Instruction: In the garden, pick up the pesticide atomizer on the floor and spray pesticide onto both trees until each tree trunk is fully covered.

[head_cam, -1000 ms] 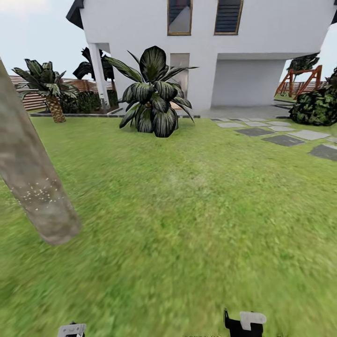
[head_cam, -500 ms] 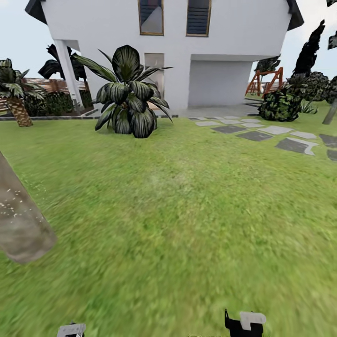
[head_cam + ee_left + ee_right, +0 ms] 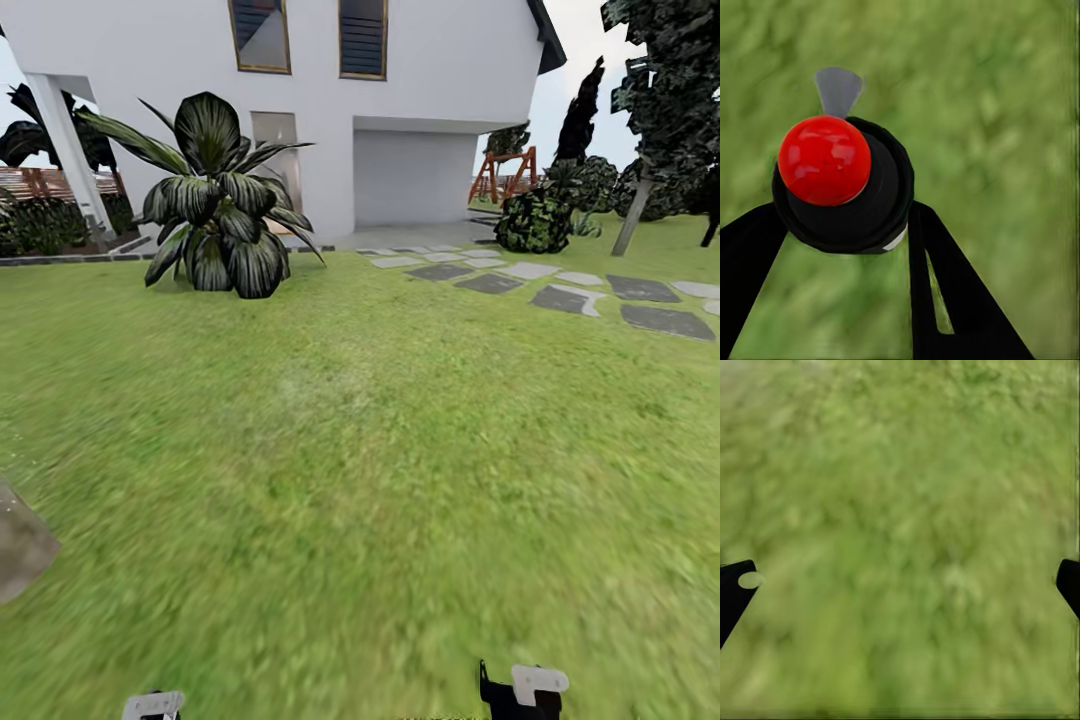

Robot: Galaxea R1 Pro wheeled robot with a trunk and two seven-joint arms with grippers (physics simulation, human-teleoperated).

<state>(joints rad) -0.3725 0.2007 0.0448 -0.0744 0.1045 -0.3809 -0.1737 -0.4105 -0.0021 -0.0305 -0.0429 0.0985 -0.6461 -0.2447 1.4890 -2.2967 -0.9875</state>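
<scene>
View has swung right: the speckled tree trunk (image 3: 20, 545) has slid to the left edge, so the robot is judged to be leaving it for the second tree. The left gripper (image 3: 832, 247) clamps the pesticide atomizer (image 3: 840, 184), red cap visible. The right gripper (image 3: 900, 585) is spread wide, empty, over grass (image 3: 380, 450).
</scene>
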